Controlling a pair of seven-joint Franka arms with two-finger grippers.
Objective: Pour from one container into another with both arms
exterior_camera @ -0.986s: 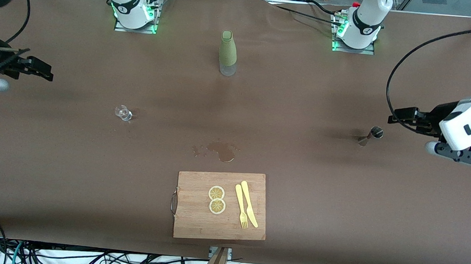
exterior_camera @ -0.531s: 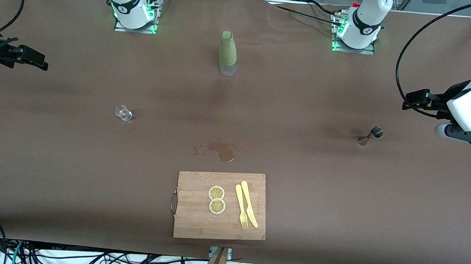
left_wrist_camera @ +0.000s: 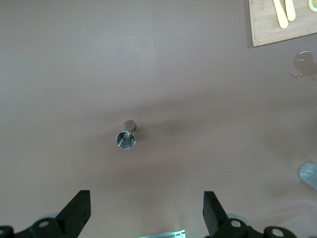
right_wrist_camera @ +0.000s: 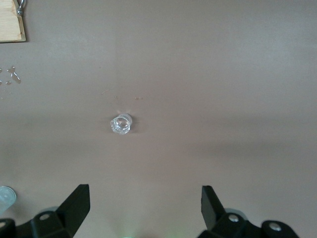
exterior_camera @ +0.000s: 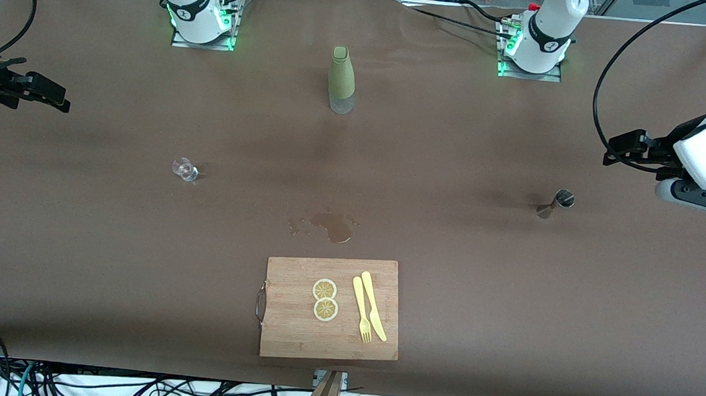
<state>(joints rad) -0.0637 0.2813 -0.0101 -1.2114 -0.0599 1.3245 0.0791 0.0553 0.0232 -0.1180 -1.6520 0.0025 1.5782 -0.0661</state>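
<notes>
A small clear glass (exterior_camera: 185, 169) stands on the brown table toward the right arm's end, and it also shows in the right wrist view (right_wrist_camera: 121, 124). A metal jigger (exterior_camera: 561, 202) stands toward the left arm's end and appears in the left wrist view (left_wrist_camera: 126, 139). My left gripper (exterior_camera: 616, 149) hangs open and empty over bare table beside the jigger, apart from it. Its own view shows the left gripper (left_wrist_camera: 146, 213) with jaws wide. My right gripper (exterior_camera: 55, 98), also seen in the right wrist view (right_wrist_camera: 143, 206), is open and empty over the table's end, well clear of the glass.
A green sleeved bottle (exterior_camera: 342, 80) stands mid-table between the arm bases. A wet puddle (exterior_camera: 332, 226) lies in the middle. Nearer the camera is a wooden cutting board (exterior_camera: 293, 337) carrying two lemon slices (exterior_camera: 325, 300), a yellow fork (exterior_camera: 360, 310) and a knife (exterior_camera: 373, 305).
Both grippers have drawn back from the middle toward their own ends of the table. The left one moved away from the jigger. Most of the motion came early; the objects stayed put.
</notes>
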